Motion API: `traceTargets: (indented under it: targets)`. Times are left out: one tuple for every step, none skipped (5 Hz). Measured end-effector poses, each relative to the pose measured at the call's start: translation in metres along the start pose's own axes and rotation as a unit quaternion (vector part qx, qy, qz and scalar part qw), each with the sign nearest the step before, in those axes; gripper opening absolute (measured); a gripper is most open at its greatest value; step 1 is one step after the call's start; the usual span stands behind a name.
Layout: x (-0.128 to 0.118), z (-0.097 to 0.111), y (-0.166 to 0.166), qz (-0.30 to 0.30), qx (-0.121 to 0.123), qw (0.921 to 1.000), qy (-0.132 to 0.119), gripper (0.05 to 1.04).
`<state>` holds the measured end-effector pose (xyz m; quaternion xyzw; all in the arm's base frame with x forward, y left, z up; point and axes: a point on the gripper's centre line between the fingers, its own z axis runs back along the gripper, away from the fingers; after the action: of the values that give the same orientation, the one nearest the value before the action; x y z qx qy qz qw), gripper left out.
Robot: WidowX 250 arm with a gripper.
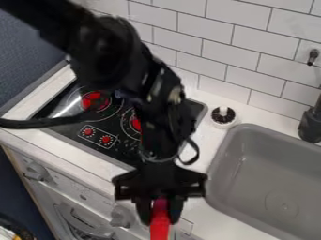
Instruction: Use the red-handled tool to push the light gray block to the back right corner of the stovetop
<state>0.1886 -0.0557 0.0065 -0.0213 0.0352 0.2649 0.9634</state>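
Place: a play kitchen, a toy-like corner unit that a robot arm hangs over; the kind of room around it cannot be told
Stove: black cooktop with red burner centres inside thin rings, and small red dials
Sink: grey rounded basin set into the white tabletop, a dark faucet at its edge
Backsplash: white brick-pattern tiles with grey joints
Front: pale panel with chunky knobs above an oven-like door
Side wall: plain, dark blue-grey
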Motion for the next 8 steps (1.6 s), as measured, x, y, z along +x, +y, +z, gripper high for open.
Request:
traceTargets:
  targets:
    - [0.007, -0.008, 0.009, 0.027, 0.004, 0.9995, 0.018, 0.415]
    - [0.02, -0.012, 0.013, 0.047, 0.009, 0.9985, 0.024, 0.415]
    - [0.038, -0.012, 0.015, 0.076, 0.005, 0.9968, 0.024, 0.415]
    - [0.058, -0.006, 0.015, 0.107, -0.007, 0.9941, 0.019, 0.415]
    - [0.08, -0.005, 0.016, 0.143, -0.022, 0.9891, 0.026, 0.415]
    - [0.101, -0.008, 0.013, 0.154, -0.03, 0.9873, 0.025, 0.415]
    - [0.115, -0.015, 0.011, 0.169, -0.031, 0.9847, 0.029, 0.415]
    - [0.123, -0.019, 0.004, 0.174, -0.035, 0.9835, 0.038, 0.415]
